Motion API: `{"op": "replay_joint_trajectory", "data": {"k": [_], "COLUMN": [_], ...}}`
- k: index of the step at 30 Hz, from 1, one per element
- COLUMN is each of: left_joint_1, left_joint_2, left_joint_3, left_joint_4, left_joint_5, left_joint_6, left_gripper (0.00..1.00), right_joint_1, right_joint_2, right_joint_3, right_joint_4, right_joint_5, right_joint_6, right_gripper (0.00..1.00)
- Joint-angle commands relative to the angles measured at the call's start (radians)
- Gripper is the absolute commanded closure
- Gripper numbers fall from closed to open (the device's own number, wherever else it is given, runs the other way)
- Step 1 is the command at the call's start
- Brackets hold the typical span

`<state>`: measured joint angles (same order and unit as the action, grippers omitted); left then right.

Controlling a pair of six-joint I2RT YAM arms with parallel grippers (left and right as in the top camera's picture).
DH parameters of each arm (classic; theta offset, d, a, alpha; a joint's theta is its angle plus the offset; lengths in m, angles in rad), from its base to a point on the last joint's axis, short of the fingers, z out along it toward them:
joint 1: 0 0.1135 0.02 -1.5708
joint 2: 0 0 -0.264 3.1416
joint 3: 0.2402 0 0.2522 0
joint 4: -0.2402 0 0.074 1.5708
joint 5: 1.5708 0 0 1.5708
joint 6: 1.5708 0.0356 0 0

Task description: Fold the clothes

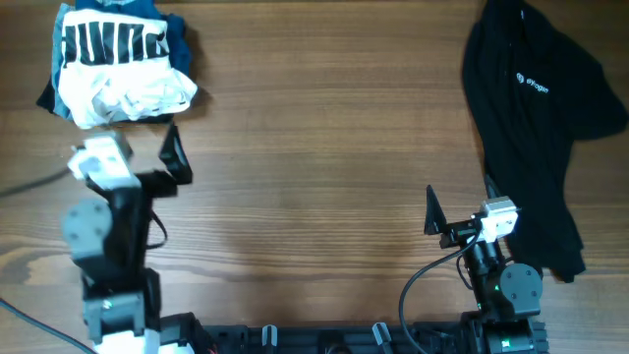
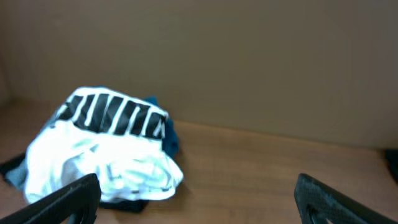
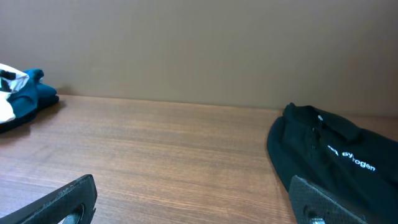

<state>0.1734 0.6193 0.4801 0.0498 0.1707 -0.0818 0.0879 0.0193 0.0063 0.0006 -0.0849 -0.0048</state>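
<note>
Tabletop (image 1: 314, 147) stretches wide between white T-shirt (image 1: 123, 69) pile and black shirt (image 1: 536, 108).

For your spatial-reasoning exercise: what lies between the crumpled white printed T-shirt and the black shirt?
Only bare wooden table separates the white black-printed T-shirt from the black logo shirt; the overhead view shows it.

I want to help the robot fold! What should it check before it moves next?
1. The left gripper open and empty: ok.
2. The right gripper open and empty: ok.
3. The black shirt spread flat: not ok, rumpled.
4. The white shirt apart from the blue clothes: not ok, bunched together.
5. The black shirt fully on the table: cannot tell.
</note>
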Motion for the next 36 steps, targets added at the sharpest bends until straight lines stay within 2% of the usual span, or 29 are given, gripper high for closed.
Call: {"op": "replay_joint_trajectory", "data": {"k": [1,5,14,25,30,32,36], "left_joint_1": [-0.048,-0.091,-0.132,-0.132,-0.132,-0.132,-0.133], "left_joint_2": [-0.114,-0.24,-0.479,-0.617,-0.616,-0.616,-0.616], "left_joint_3": [-0.16,-0.285,-0.428,-0.474,-0.474,-0.474,-0.474], "left_joint_4": [0.08,0.136,0.107,0.019,-0.051,-0.129,-0.119], "left_joint_5": [-0.004,-0.061,-0.093,-0.093,-0.083,-0.072,-0.075], "left_joint_6": [-0.009,-0.009,-0.009,-0.008,-0.009,-0.011,-0.012], "left_gripper": [0.0,0.0,0.0,0.0,0.0,0.0,0.0], "right_joint_1": [-0.003,-0.003,-0.003,-0.003,-0.003,-0.003,-0.003], "right_joint_2": [-0.009,-0.009,-0.009,-0.009,-0.009,-0.009,-0.009], "right_joint_3": [-0.001,-0.001,-0.001,-0.001,-0.001,-0.001,-0.001], "right_joint_4": [0.005,0.005,0.005,0.005,0.005,0.005,0.005], "right_joint_5": [-0.004,-0.004,-0.004,-0.004,-0.004,-0.004,-0.004], "right_joint_6": [0.011,0.011,0.011,0.011,0.011,0.011,0.011], "right_gripper": [0.0,0.0,0.0,0.0,0.0,0.0,0.0]}}
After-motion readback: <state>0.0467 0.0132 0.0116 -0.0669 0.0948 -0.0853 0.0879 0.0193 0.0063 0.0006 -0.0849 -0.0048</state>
